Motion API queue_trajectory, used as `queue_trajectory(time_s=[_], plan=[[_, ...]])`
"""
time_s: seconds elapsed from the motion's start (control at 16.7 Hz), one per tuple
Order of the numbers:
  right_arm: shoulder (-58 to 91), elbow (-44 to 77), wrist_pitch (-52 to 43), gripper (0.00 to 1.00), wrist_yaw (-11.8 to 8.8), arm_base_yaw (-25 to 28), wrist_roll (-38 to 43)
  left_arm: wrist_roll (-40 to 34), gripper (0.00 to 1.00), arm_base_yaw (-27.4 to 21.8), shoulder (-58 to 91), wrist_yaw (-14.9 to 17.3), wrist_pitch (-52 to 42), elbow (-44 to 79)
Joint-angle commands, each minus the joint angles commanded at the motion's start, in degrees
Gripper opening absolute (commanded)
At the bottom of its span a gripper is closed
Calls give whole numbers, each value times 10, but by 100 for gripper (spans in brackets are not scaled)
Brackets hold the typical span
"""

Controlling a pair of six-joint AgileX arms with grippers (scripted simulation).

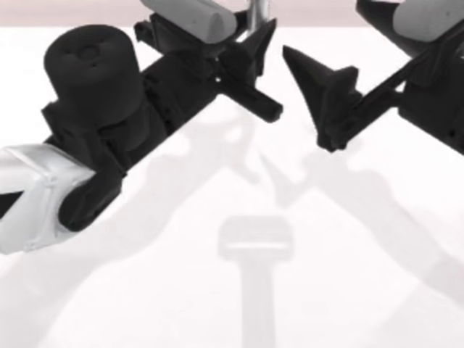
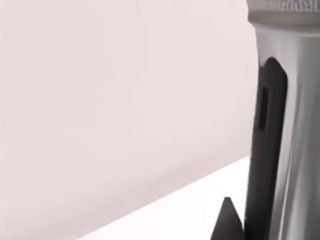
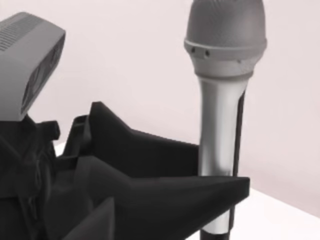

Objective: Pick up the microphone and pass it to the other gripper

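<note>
**Microphone held upright in the left gripper, right gripper close beside it**

While you look down from the top view, you find the microphone (image 1: 255, 18) high off the table (image 1: 348, 290), near the far edge, with only a short silver length of it showing between the black fingers of the left gripper (image 1: 255, 54). Your left claw is clenched on the microphone: in the right wrist view the two dark fingers (image 3: 220, 185) pinch the silver handle low down, and the microphone (image 3: 222, 100) stands upright above them, its grey mesh head on top. A grey camera block (image 3: 30, 60) sits on that arm, to the left of the microphone in that view.

From the left wrist view you see the microphone (image 2: 295, 130) very close, its silver body with a black strip down it, one fingertip (image 2: 227, 222) just beside its lower part.

Your right gripper (image 1: 308, 83) hangs to the right of the microphone, near it but apart, not touching. Its pointed fingers aim towards the microphone, and whether that claw is released or clenched you cannot tell from these views.

Below the microphone, on the table, lies a pale shadow (image 1: 255, 246) of a camera mount.
</note>
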Motion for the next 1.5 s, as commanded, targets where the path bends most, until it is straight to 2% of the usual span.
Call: queue_trajectory(time_s=[0.48, 0.96, 1.32, 1.5], plan=[[19, 13, 4, 100, 0, 6, 0, 0, 0, 0, 0, 0, 0, 0], [217, 158, 54, 100, 17, 22, 1, 0, 0, 0, 0, 0, 0, 0], [244, 181, 61, 100, 20, 24, 2, 0, 0, 0, 0, 0, 0, 0], [244, 181, 61, 77, 20, 24, 2, 0, 0, 0, 0, 0, 0, 0]])
